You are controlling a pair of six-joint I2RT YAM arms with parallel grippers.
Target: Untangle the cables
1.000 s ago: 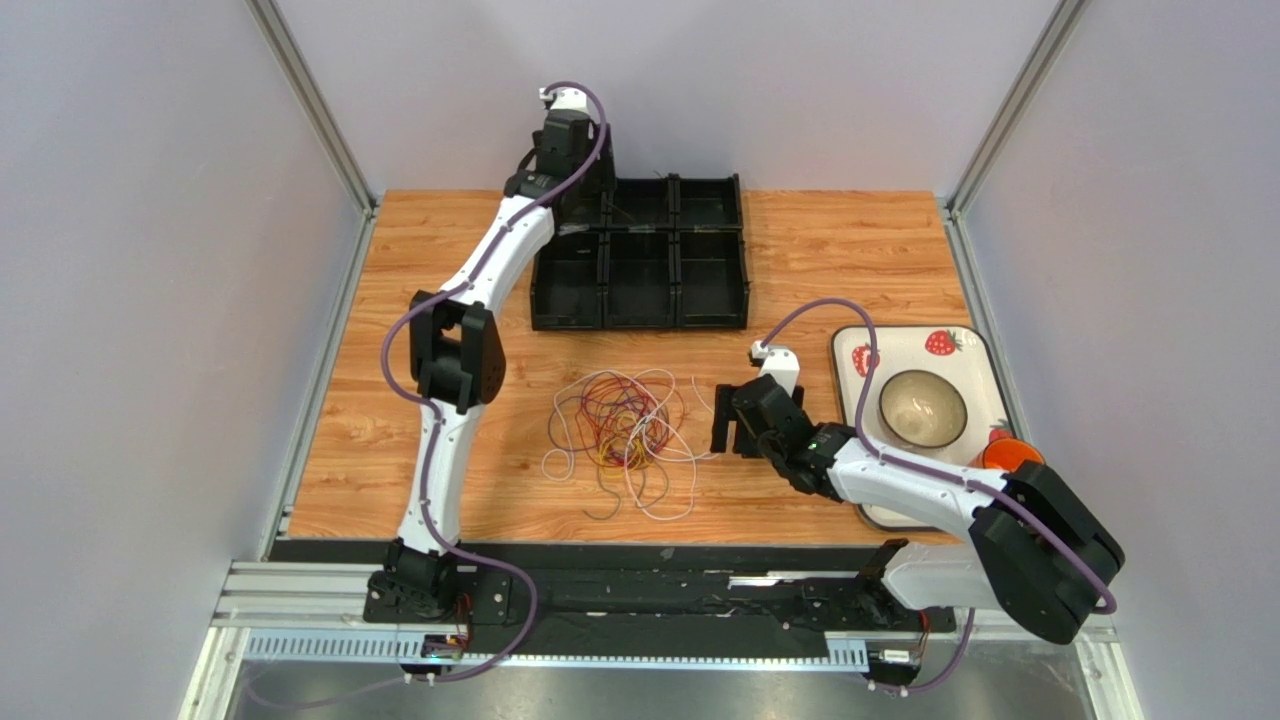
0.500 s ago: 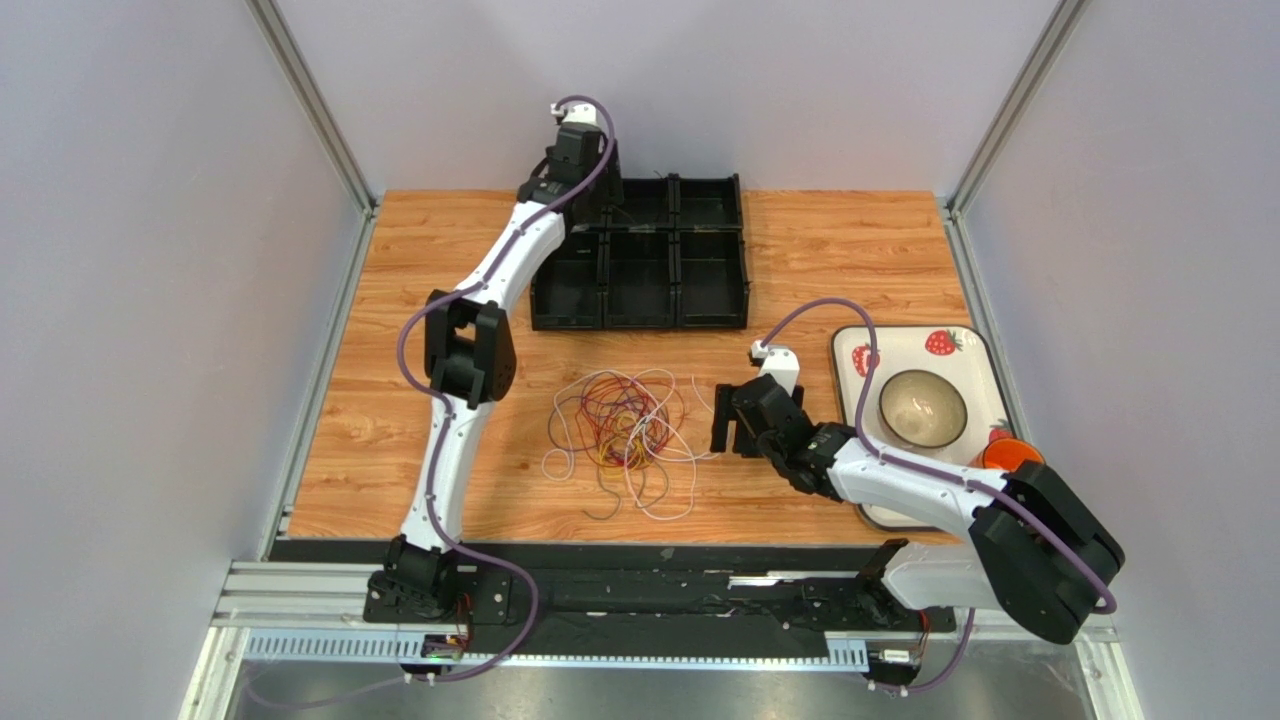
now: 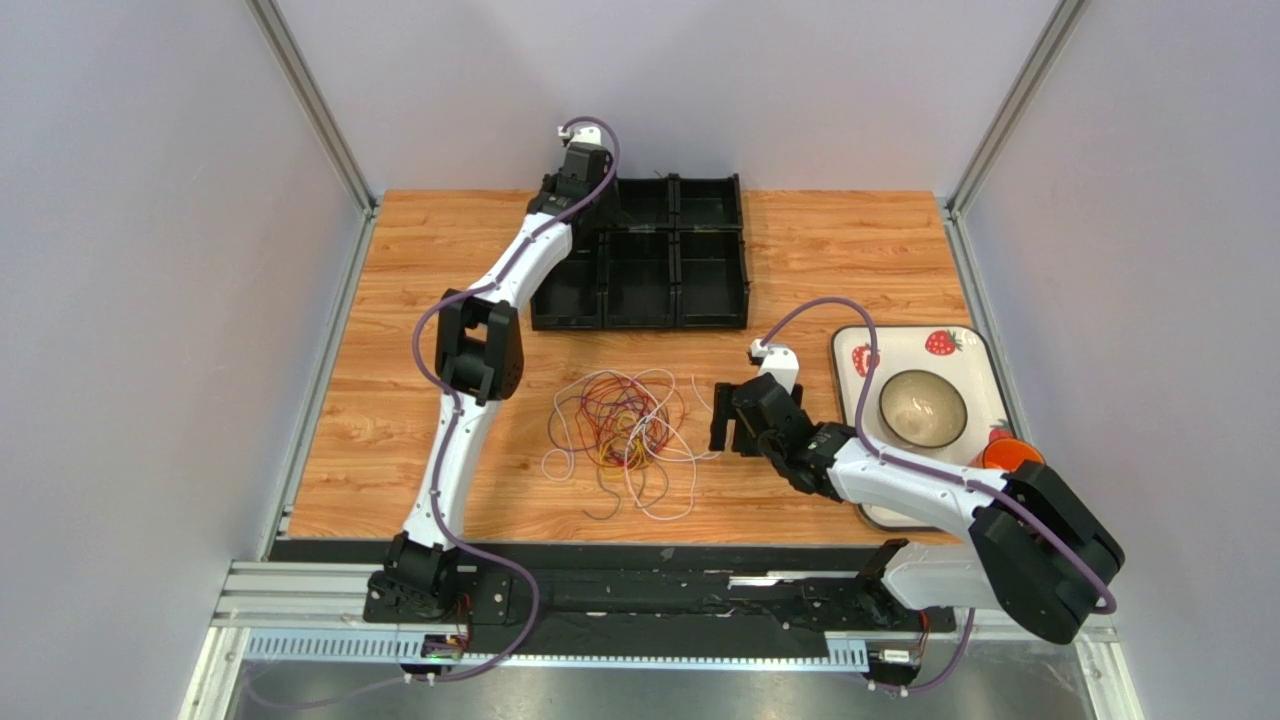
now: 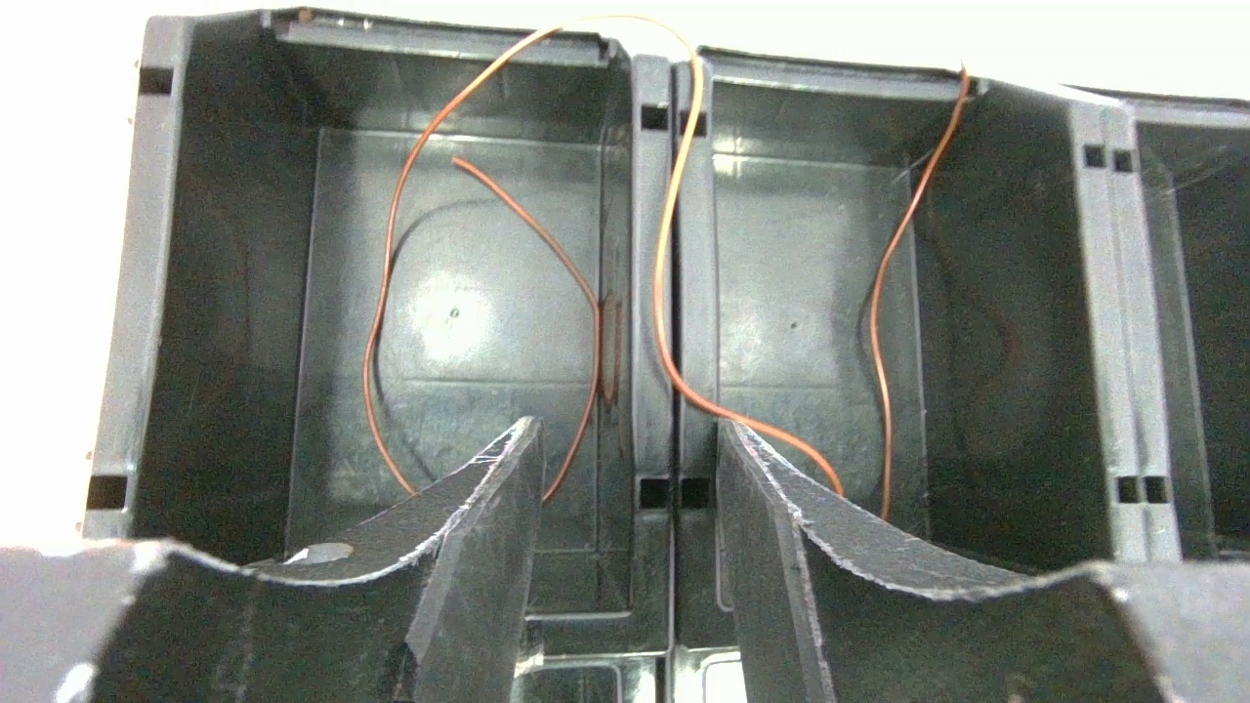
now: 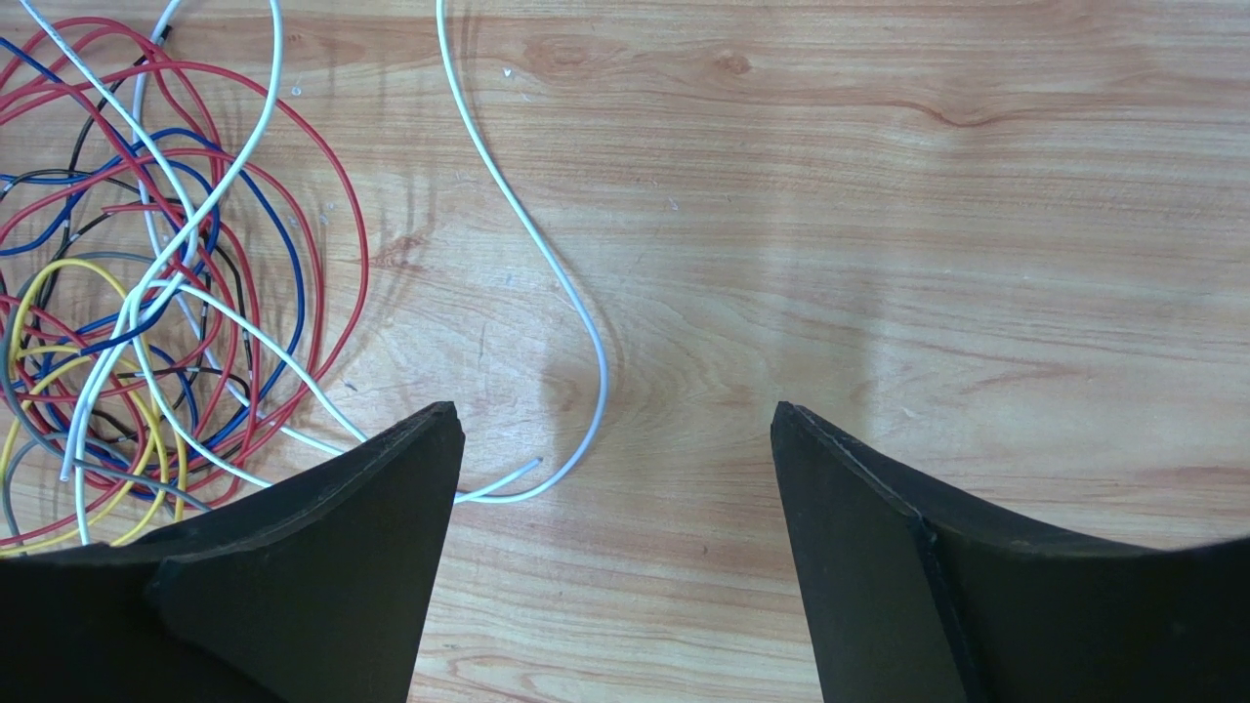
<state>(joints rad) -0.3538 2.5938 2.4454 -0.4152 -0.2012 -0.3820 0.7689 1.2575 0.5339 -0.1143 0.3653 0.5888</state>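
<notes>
A tangle of thin cables (image 3: 624,425) in red, white, yellow and blue lies on the wooden table in front of the arms; it also shows at the left of the right wrist view (image 5: 162,293). My right gripper (image 3: 727,419) is open just right of the tangle, with a loose white cable end (image 5: 543,293) between its fingers. My left gripper (image 4: 624,454) is open over the black compartment tray (image 3: 706,270) at the back. An orange cable (image 4: 660,249) lies draped across two compartments below it, free of the fingers.
A white tray with strawberry print (image 3: 962,353) holds a bowl (image 3: 920,408) at the right, with an orange object (image 3: 1010,452) at its near edge. Metal frame posts (image 3: 308,105) and grey walls bound the table.
My left arm has lowered its gripper over the black tray. The right arm and the tangle have not moved.
</notes>
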